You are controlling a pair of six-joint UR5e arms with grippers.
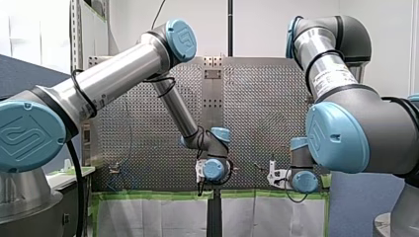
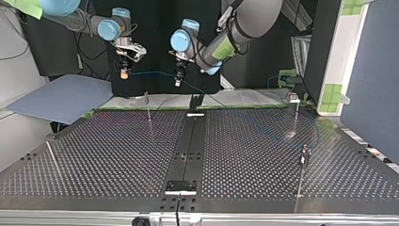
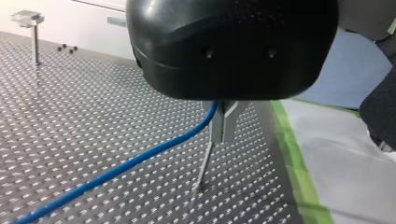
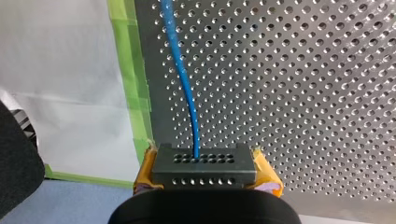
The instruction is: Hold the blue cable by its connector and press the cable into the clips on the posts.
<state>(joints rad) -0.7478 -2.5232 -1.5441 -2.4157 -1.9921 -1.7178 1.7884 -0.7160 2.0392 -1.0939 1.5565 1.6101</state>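
- Perforated metal worktop (image 2: 117, 155) filled the scene, edged at its far side with green tape (image 4: 135, 93); thin posts stood on it, one (image 2: 148, 107) at the top view's left and one (image 2: 295, 110) at its right.
- Both arms hung above the worktop's far edge in the top view, my right arm at that view's left and my left arm just right of it.
- My right end effector (image 4: 205, 171) was closed on the connector (image 4: 204, 161), a black block clamped between its yellow pads (image 4: 266, 175).
- From the connector's top the blue cable (image 4: 182, 70) ran straight ahead of the right end effector, over the worktop just beside the tape.
- In the top view the cable crossed the gap between the two end effectors, clear of the worktop, then trailed down toward that view's right.
- My left end effector (image 3: 222, 137) had its metal fingers (image 3: 217, 123) drawn together around the cable, which passed through the notch at their upper part and ran away low over the worktop.
- Off to the side of the left end effector, toward the right one, stood a slim post (image 3: 204, 165), the cable beside its top rather than seated in it.
- A further post with a clip (image 3: 29, 18) stood well apart from the left end effector.
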